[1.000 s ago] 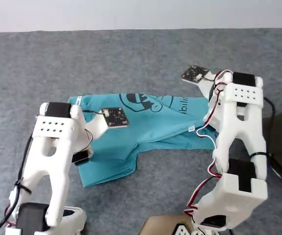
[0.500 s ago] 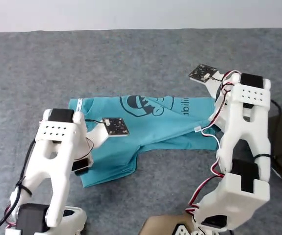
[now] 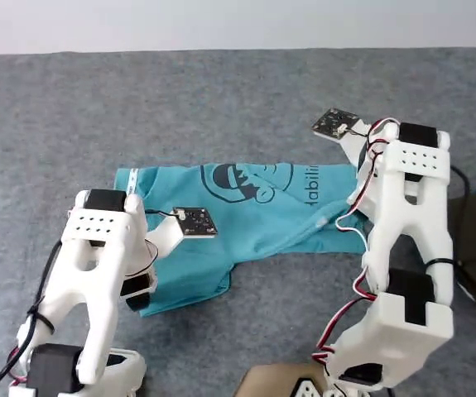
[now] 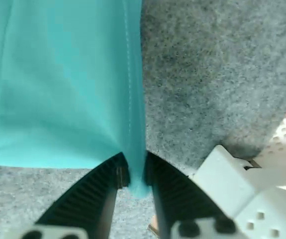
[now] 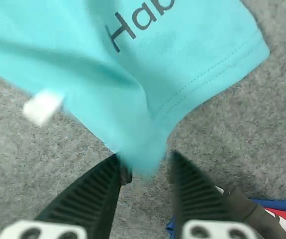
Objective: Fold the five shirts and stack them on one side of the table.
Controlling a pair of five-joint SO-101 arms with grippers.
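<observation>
- Left gripper (image 4: 133, 174): jaws opening around a loose fold at the hem of the teal shirt (image 4: 58, 84).
- Right gripper (image 5: 145, 167): jaws opening around a bunched edge of the shirt, close to dark lettering.
- Both arms bend forward, wrists angled down onto the cloth.
- The shirt lies spread between the arms on the grey table (image 3: 221, 91), with a dark graphic and lettering facing up.
</observation>
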